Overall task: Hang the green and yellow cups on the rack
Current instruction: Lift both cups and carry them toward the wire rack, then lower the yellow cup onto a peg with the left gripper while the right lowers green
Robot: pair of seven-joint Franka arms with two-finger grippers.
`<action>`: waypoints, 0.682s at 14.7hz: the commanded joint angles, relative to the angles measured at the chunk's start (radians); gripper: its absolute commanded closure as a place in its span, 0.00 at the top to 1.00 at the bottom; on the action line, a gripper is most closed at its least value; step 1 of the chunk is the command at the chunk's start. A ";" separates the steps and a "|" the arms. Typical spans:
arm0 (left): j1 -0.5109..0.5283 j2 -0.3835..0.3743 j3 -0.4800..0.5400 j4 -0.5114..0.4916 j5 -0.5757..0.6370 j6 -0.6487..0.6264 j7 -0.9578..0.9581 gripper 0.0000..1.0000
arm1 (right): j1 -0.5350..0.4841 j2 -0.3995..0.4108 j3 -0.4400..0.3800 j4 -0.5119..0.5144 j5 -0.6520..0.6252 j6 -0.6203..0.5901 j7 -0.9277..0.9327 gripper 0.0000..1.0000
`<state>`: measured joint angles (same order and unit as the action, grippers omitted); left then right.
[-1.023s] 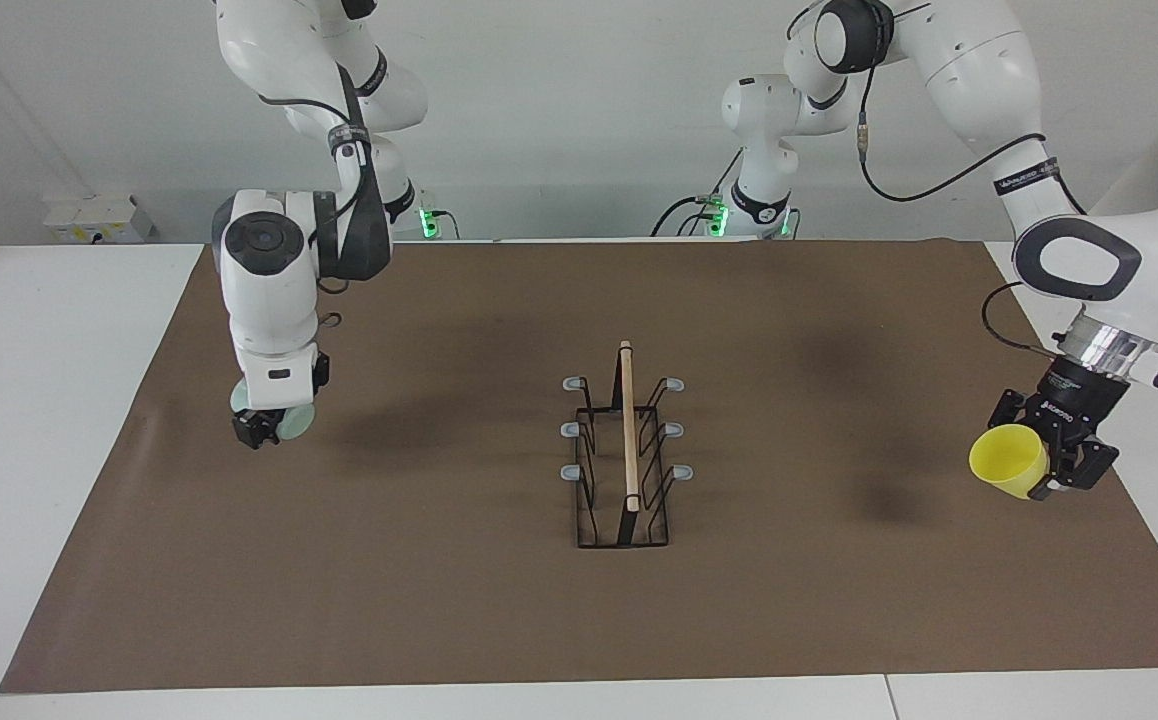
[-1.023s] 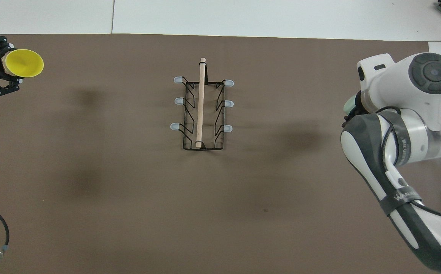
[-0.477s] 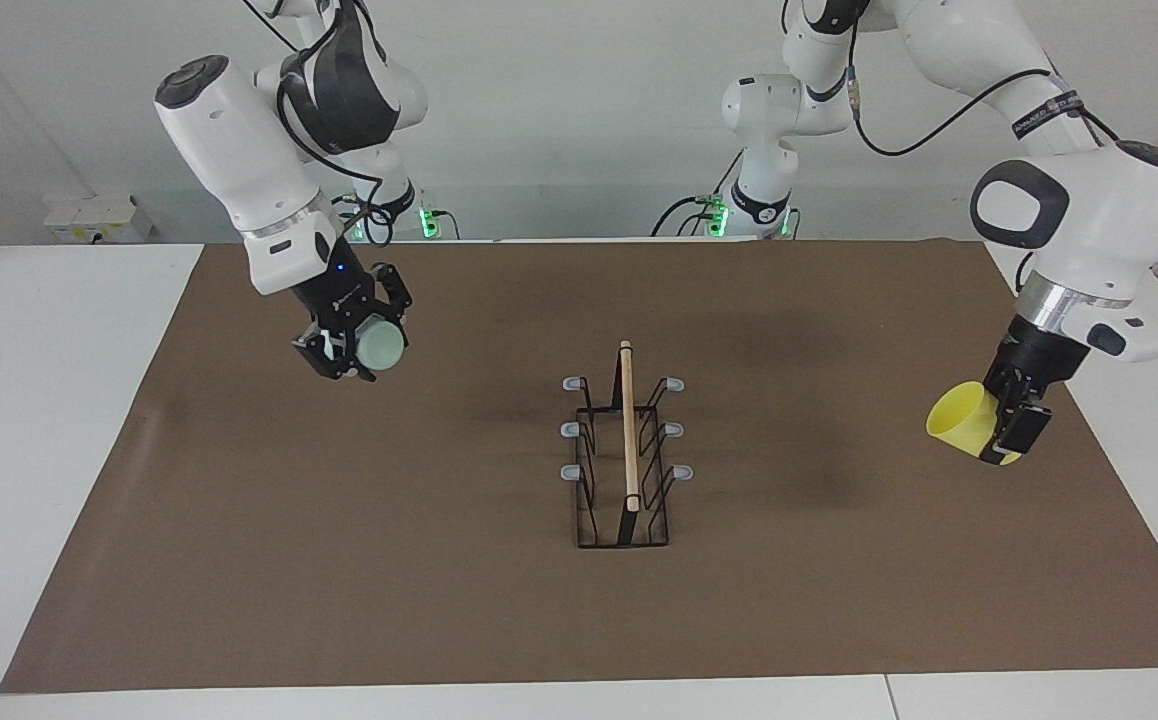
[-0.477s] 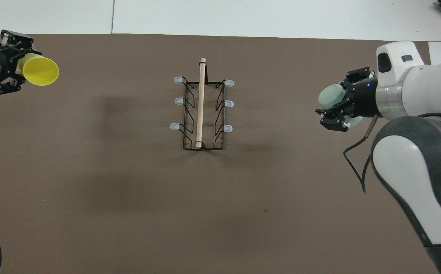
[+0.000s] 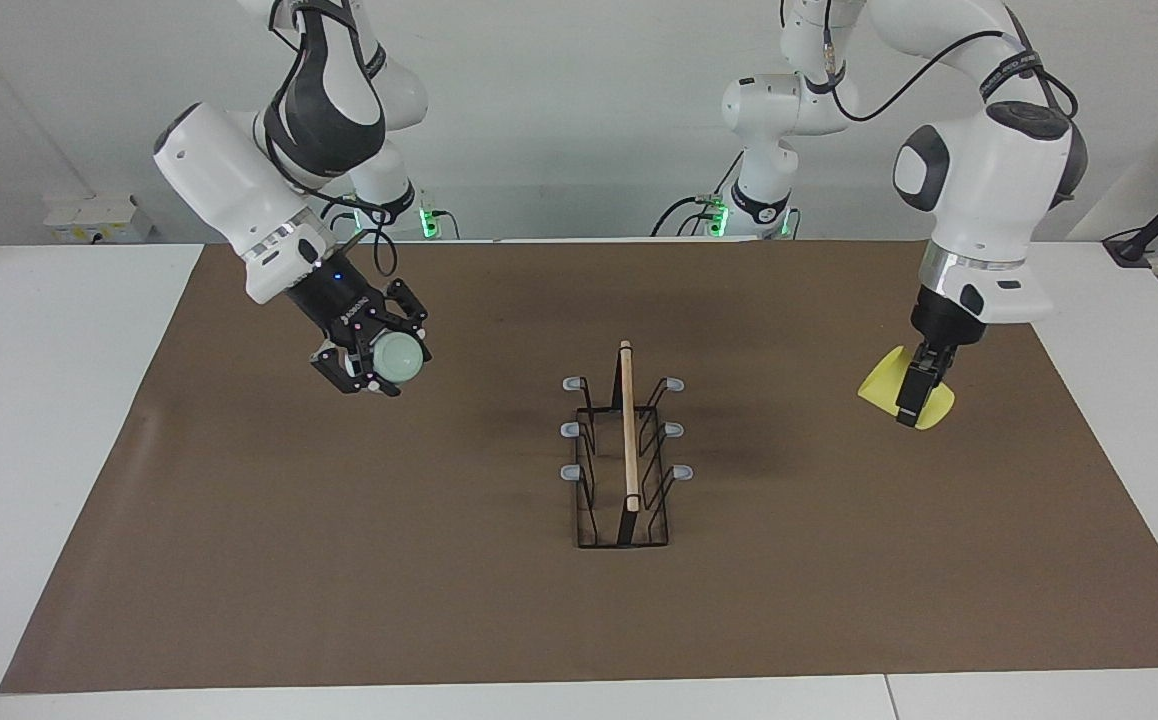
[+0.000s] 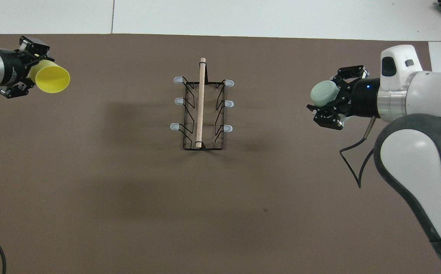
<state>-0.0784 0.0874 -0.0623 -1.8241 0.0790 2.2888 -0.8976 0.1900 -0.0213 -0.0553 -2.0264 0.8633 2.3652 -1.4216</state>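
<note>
Both arms have swung inward toward the rack since the earlier frames. The left gripper point(image 5: 917, 400), previously over the mat's edge at the left arm's end of the table, now hangs over the brown mat point(image 5: 439, 600) closer to the rack, and its wrist has turned so the bright yellow tapered plastic cup point(image 5: 889, 385) lies on its side in the air. In the overhead view that cup point(image 6: 51, 78) shows its open mouth pointing to 3 o'clock, toward the rack; the left gripper point(image 6: 24, 72) is clamped on its narrow end.

The right gripper point(image 5: 371, 360), a second ago pointing straight down near the mat at the right arm's end, is now raised and tilted, over the mat at roughly 10 o'clock from the rack in the facing view. Its fingers are closed around the pale mint green tapered plastic cup point(image 5: 399, 357), whose closed base faces the rack. In the overhead view this cup point(image 6: 324, 94) sits at 3 o'clock from the rack, held by the right gripper point(image 6: 336, 102).

The black thin-wire rectangular rack with a light wooden rod along its top point(image 5: 625, 450) is unmoved at the mat's centre point(image 6: 202, 110), all six grey-tipped pegs bare.

Lettering on the arm bands and gripper bodies cannot be read.
</note>
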 commanded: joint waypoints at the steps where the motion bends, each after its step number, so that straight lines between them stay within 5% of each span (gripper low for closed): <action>1: -0.001 -0.049 -0.060 -0.090 0.143 0.078 -0.096 0.00 | -0.001 -0.071 0.006 -0.095 0.240 0.048 -0.120 0.00; 10: -0.001 -0.084 -0.241 -0.253 0.424 0.291 -0.311 0.00 | 0.227 -0.065 0.008 -0.118 0.848 0.345 -0.335 0.00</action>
<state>-0.0824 0.0379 -0.2827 -2.0179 0.4320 2.5237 -1.1468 0.3959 -0.0747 -0.0458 -2.1229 1.6145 2.6786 -1.6922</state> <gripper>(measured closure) 0.326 0.370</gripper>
